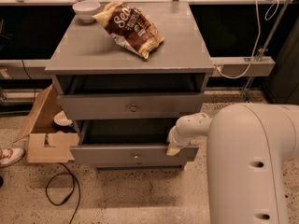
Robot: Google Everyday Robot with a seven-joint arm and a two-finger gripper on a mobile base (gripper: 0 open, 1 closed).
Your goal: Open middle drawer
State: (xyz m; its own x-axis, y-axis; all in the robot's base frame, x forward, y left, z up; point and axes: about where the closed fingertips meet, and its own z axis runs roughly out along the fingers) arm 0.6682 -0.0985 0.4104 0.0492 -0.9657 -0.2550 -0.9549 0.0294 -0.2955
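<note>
The gray cabinet (131,55) shows two drawer fronts, each with a small round knob. The upper drawer (112,107) is pulled out a little, with a dark gap behind its front. Below it the middle drawer (107,155) stands pulled out further, its dark inside showing and its knob (137,158) at the centre. My gripper (174,147) is at the right end of the middle drawer's front, touching its top edge, at the end of my white arm (247,162). Anything lower on the cabinet is hidden by this drawer.
A brown chip bag (131,28) and a white bowl (86,8) lie on the cabinet top. An open cardboard box (46,139) stands on the floor at the left, with a black cable (60,190) and a shoe (11,155) near it. A rail with white cables (243,66) runs at the right.
</note>
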